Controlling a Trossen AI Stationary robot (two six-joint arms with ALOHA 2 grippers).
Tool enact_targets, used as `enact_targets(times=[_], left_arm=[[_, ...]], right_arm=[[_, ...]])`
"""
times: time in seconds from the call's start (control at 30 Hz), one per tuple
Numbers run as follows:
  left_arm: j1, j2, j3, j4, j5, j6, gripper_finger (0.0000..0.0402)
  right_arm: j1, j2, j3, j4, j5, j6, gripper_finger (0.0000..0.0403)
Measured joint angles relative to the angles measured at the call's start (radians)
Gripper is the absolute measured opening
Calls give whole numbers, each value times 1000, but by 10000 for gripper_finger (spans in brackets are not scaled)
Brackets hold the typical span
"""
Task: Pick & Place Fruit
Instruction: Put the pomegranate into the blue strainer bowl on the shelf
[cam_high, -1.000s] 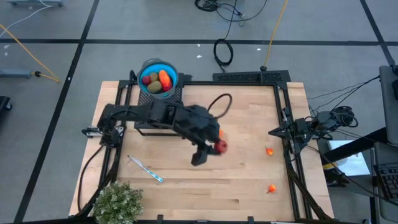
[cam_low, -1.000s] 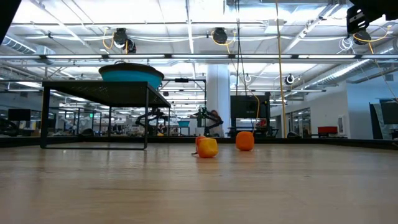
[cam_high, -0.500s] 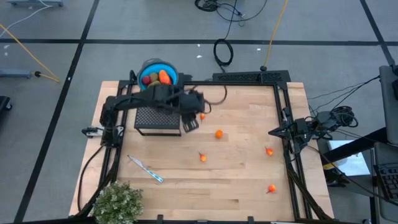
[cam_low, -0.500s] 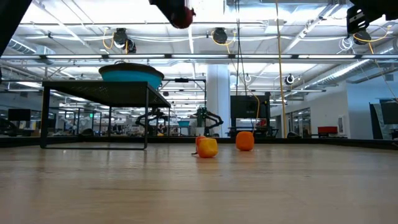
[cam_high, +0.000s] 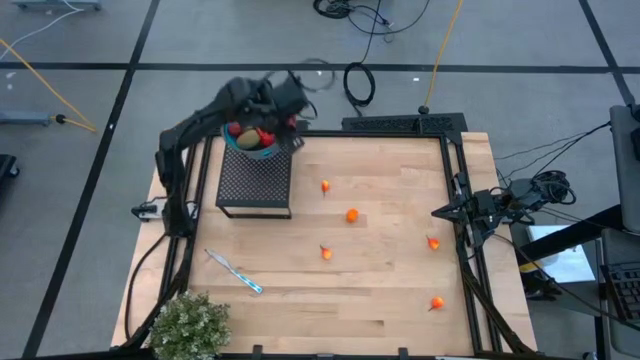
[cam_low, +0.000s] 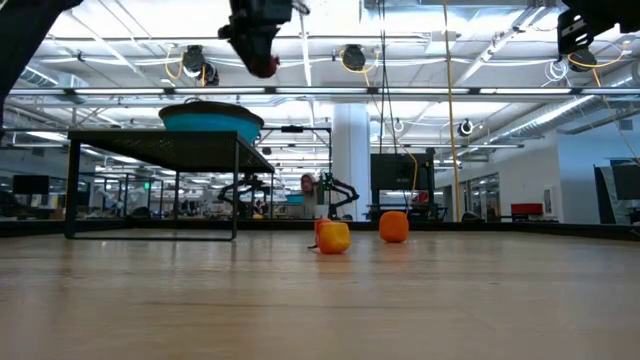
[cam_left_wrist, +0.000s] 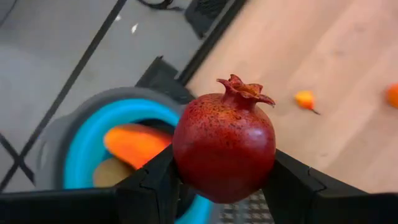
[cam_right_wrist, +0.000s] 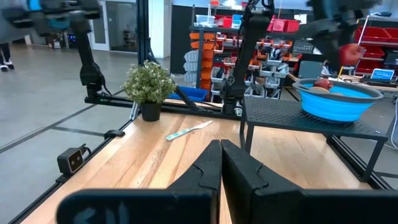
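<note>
My left gripper (cam_left_wrist: 222, 177) is part open around a dark red pomegranate-like fruit (cam_left_wrist: 224, 146) and holds it just above the blue bowl (cam_left_wrist: 84, 152). In the bowl lie a long red-orange piece (cam_left_wrist: 134, 143) and an olive-brown oval (cam_left_wrist: 107, 175). From above, the left gripper (cam_high: 268, 128) hangs over the bowl (cam_high: 243, 146) at the table's far left. Small orange fruits lie on the wood: one (cam_high: 326, 186), another (cam_high: 352, 215), a third (cam_high: 326, 253). My right gripper (cam_right_wrist: 221, 163) is shut and holds nothing, at the table's right edge.
The bowl stands on a black mesh stand (cam_high: 255, 181). More orange fruits (cam_high: 432, 242) (cam_high: 437, 302) lie toward the right. A blue-and-white stick (cam_high: 233, 272) and a bushy green plant (cam_high: 188, 328) are at the front left. A black frame rims the table.
My left gripper has lifted the dark red fruit from the middle of the table and carried it back and left, over the blue bowl. The right arm has not moved.
</note>
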Motion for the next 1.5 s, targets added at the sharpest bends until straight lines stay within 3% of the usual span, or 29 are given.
enact_targets(times=[0.27,0.53,0.73,1.03,1.5], left_arm=[[225,0,0,0,81,-21,184],[360,0,-2,-1,86,-135,184],[394,0,-61,0,139,-213,184],[391,1,-245,-2,165,-234,184],[393,1,-263,-1,102,-201,184]], right_arm=[[0,0,0,0,0,-1,4],[0,0,0,0,6,-1,4],[0,0,0,0,7,-1,4],[0,0,0,0,8,-1,4],[0,0,0,0,8,-1,4]])
